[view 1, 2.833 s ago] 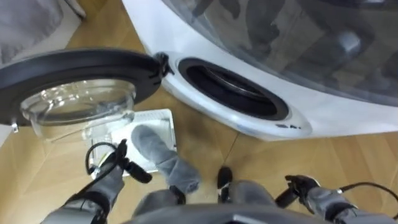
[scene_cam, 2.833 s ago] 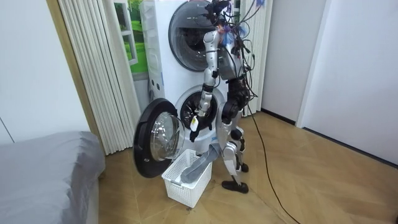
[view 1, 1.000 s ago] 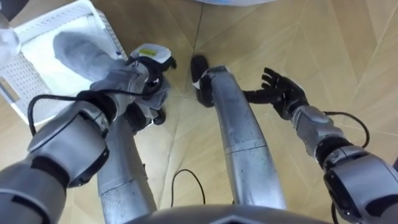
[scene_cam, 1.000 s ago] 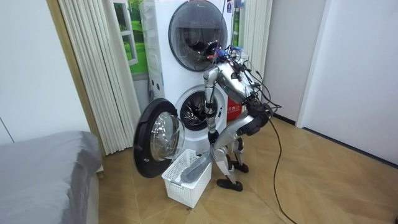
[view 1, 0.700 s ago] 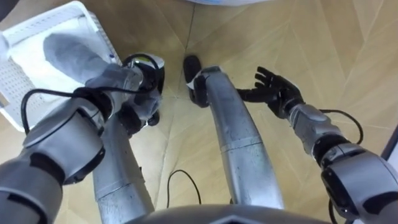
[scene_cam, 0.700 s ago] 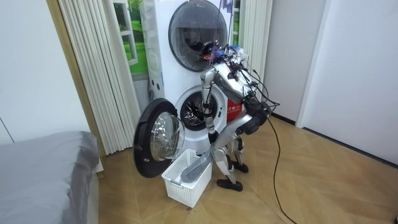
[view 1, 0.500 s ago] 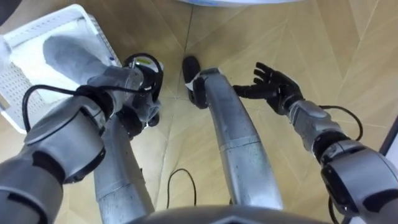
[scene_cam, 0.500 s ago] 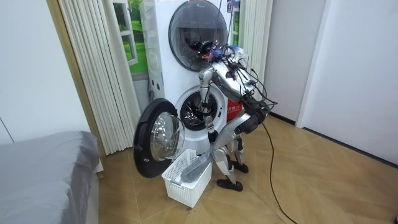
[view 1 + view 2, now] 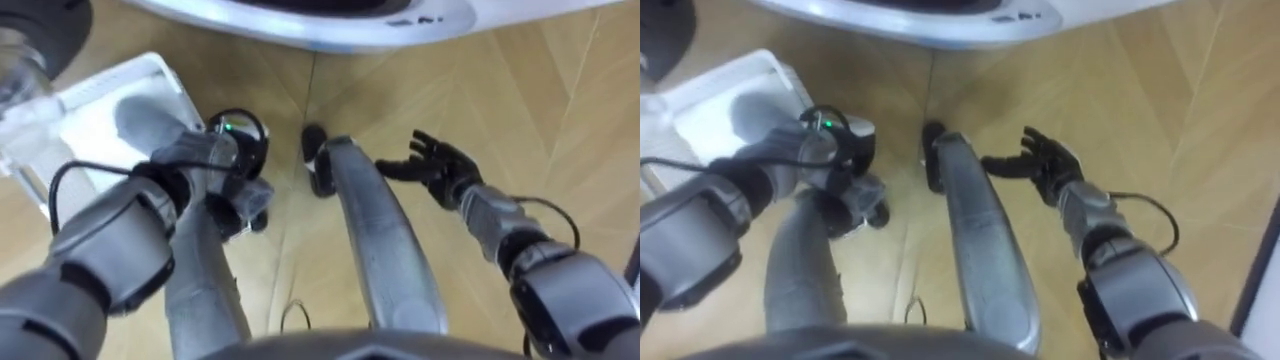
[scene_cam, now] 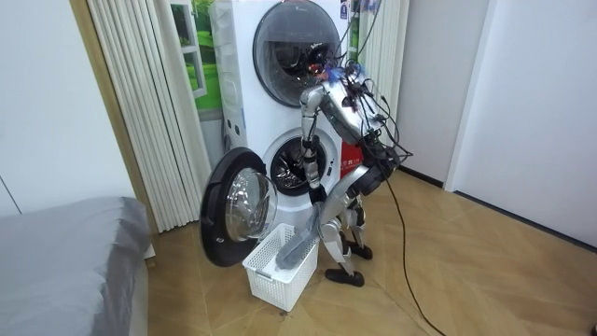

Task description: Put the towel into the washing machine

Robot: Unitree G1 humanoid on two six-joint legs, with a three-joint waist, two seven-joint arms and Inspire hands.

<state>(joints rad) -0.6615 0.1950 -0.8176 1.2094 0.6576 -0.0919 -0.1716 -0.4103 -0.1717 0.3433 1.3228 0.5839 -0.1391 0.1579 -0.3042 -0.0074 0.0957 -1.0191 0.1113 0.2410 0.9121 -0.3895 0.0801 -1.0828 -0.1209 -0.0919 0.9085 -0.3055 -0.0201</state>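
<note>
A grey towel (image 9: pixel 145 118) hangs over the near rim of a white laundry basket (image 9: pixel 75 95) on the floor at my left. My left hand (image 9: pixel 240 192) is down at the towel's near end with its fingers curled on the cloth. In the room view the towel (image 10: pixel 300 245) stretches from the basket up to that hand (image 10: pixel 318 198). My right hand (image 9: pixel 440 165) hovers open over the floor beside my right leg, holding nothing. I stand bent forward in front of the washing machine (image 10: pixel 280 112), whose lower drum (image 10: pixel 294 168) is open.
The round door (image 10: pixel 233 219) swings out over the basket on the room view's left. The washer's white front edge (image 9: pixel 330 25) runs just ahead of my feet. A bed (image 10: pixel 65 261) stands at the room view's left. Open wooden floor (image 9: pixel 560 110) lies to my right.
My left hand's fingers have curled shut on the towel's end, and the towel still trails into the basket. My torso has come up a little. The right hand stays open.
</note>
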